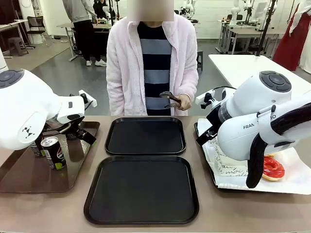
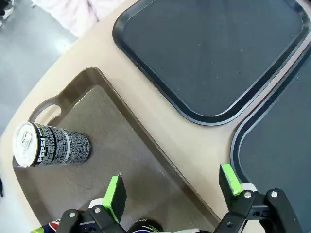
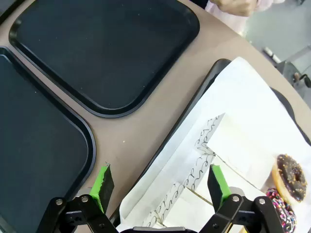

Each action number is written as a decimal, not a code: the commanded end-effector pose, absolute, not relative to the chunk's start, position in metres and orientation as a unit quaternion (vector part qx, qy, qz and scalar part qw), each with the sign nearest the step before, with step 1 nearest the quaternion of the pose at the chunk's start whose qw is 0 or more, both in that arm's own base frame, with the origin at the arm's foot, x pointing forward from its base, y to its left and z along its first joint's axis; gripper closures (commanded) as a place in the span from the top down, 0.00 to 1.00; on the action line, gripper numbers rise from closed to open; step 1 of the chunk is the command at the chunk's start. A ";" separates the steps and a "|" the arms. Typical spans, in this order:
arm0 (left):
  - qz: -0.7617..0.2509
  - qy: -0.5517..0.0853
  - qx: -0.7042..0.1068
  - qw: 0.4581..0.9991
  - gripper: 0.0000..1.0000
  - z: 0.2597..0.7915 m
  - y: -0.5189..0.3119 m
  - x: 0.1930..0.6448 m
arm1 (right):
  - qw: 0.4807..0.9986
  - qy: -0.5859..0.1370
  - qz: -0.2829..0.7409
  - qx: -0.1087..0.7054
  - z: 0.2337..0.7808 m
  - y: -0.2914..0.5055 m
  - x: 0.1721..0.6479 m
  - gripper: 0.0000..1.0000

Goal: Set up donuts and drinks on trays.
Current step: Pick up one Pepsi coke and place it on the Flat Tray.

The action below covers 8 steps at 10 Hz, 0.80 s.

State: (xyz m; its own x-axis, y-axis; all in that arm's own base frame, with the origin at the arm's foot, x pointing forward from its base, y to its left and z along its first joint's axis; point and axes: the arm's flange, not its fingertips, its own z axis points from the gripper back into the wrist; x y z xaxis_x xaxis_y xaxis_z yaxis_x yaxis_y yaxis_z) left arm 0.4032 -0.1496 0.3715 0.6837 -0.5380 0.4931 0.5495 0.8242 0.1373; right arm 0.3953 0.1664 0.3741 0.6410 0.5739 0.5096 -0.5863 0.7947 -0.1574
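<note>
Your left fingers (image 2: 115, 191) and right fingers (image 3: 217, 180) stand wide, empty. A slim black soda can (image 2: 51, 144) stands beyond the left fingers; two black plastic trays (image 1: 146, 137) lie bare between both pairs.

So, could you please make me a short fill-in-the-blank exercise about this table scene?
The green-banded soda can stands on the ___ tray.
The person's hand holds a pair of ___.
The left end effector has ___ jaws.
The red-iced donut lies on the robot's ___ side.
Missing words: brown, tongs, open, right.
</note>
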 end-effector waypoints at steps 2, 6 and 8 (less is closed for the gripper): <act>-0.296 -0.265 -0.011 0.917 1.00 0.371 -0.150 0.403 | 0.906 -0.277 0.320 0.011 0.374 0.166 0.395 1.00; -0.296 -0.265 -0.011 0.917 1.00 0.371 -0.150 0.403 | 0.906 -0.277 0.320 0.011 0.374 0.166 0.395 1.00; -0.296 -0.265 -0.011 0.917 1.00 0.371 -0.150 0.403 | 0.906 -0.277 0.320 0.011 0.374 0.166 0.395 1.00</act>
State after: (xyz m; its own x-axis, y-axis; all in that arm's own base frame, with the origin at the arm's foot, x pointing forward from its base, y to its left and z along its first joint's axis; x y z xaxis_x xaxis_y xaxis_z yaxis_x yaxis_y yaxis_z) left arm 0.4032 -0.1497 0.3715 0.6837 -0.5380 0.4931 0.5495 0.8241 0.1373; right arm 0.3954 0.1663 0.3741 0.6413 0.5736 0.5097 -0.5859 0.7949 -0.1573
